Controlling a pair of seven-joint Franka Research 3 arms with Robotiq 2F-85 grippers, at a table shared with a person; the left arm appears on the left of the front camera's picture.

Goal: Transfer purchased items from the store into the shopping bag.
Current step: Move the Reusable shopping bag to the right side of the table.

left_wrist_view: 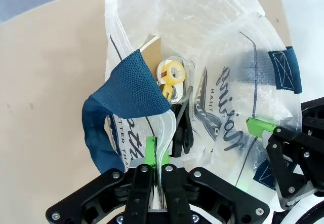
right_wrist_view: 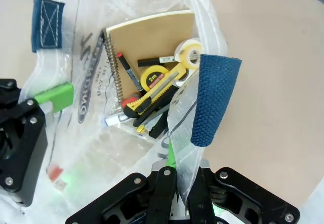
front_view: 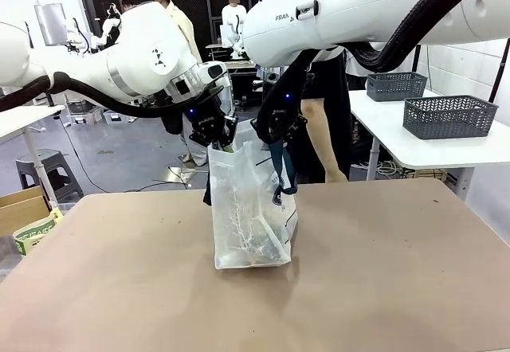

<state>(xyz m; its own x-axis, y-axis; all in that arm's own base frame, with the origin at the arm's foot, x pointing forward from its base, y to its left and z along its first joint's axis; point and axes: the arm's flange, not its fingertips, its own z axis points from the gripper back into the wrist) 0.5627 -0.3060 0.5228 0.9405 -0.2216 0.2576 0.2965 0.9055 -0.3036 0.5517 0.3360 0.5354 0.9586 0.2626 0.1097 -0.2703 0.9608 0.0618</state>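
The translucent shopping bag (front_view: 251, 209) stands upright mid-table with its mouth held wide. My left gripper (front_view: 215, 134) is shut on the bag's left rim (left_wrist_view: 156, 155) beside a navy handle (left_wrist_view: 119, 102). On the opposite rim (right_wrist_view: 174, 158) my right gripper (front_view: 276, 133) is shut as well. Inside the bag lie purchased items: a brown spiral notebook (right_wrist_view: 152, 39), a yellow tape measure (right_wrist_view: 151, 77), a tape roll (right_wrist_view: 188, 52), a black marker (right_wrist_view: 157, 60), a yellow utility knife (right_wrist_view: 152, 96) and black-handled scissors (left_wrist_view: 183, 127). Two dark grey lattice baskets (front_view: 450, 115) stand on a side table; whether either is the store is unclear.
A person in black stands right behind the bag at the table's far edge, one hand (front_view: 335, 175) hanging near it. The white side table (front_view: 430, 149) is at the back right. A cardboard box (front_view: 20, 209) sits off the table's left edge.
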